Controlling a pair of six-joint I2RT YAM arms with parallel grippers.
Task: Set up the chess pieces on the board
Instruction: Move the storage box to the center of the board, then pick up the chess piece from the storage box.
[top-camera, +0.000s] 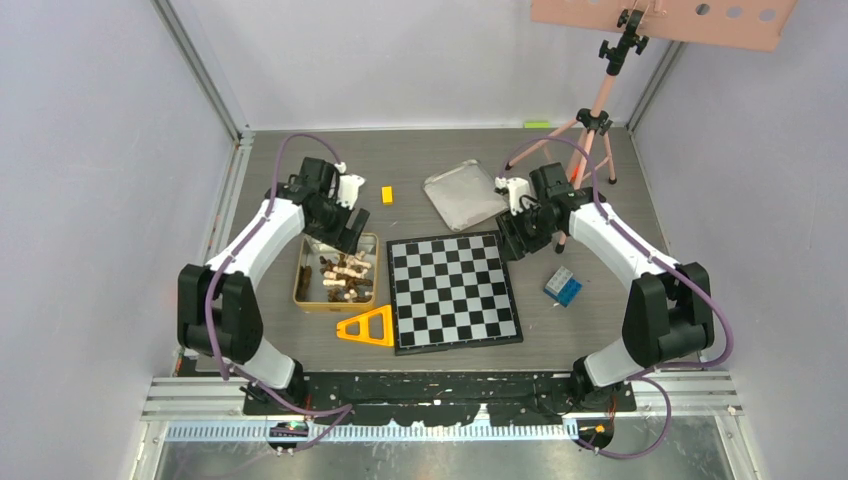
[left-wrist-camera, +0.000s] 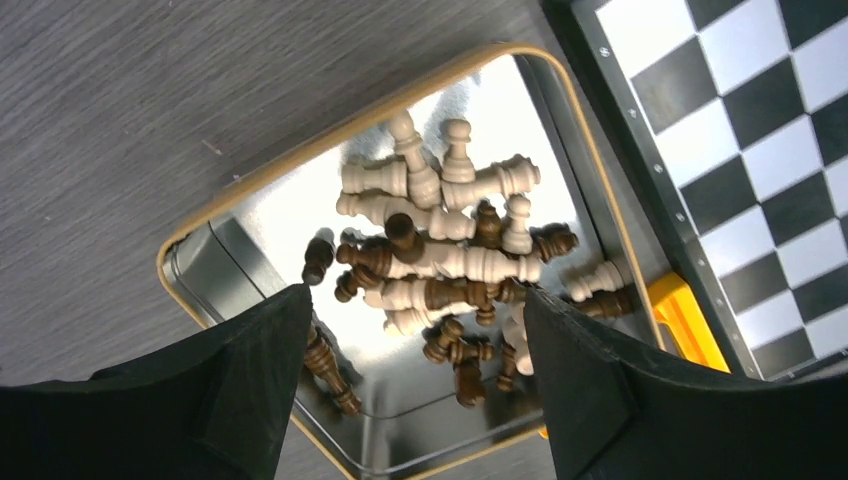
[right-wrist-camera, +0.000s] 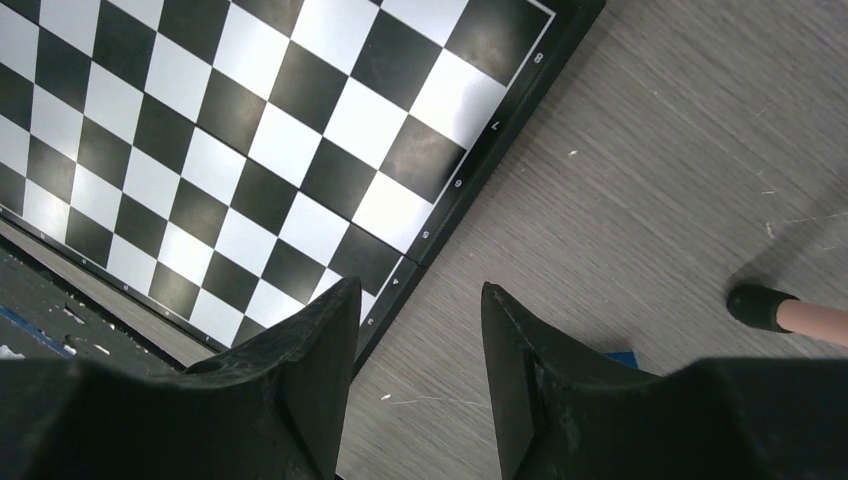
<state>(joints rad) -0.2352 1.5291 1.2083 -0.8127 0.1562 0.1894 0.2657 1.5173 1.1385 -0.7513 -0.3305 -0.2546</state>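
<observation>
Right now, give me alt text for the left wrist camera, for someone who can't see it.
A jumble of dark and pale wooden chess pieces lies in a gold-rimmed tin, seen from above between the open black fingers of the left gripper. Part of the chessboard shows bare at upper right, with a yellow plastic shape beside the tin.

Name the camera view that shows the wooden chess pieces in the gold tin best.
Left wrist: the dark brown and pale beige wooden chess pieces appear large there, individually distinguishable. Top external shows only a tiny heap; right wrist shows none.
</observation>
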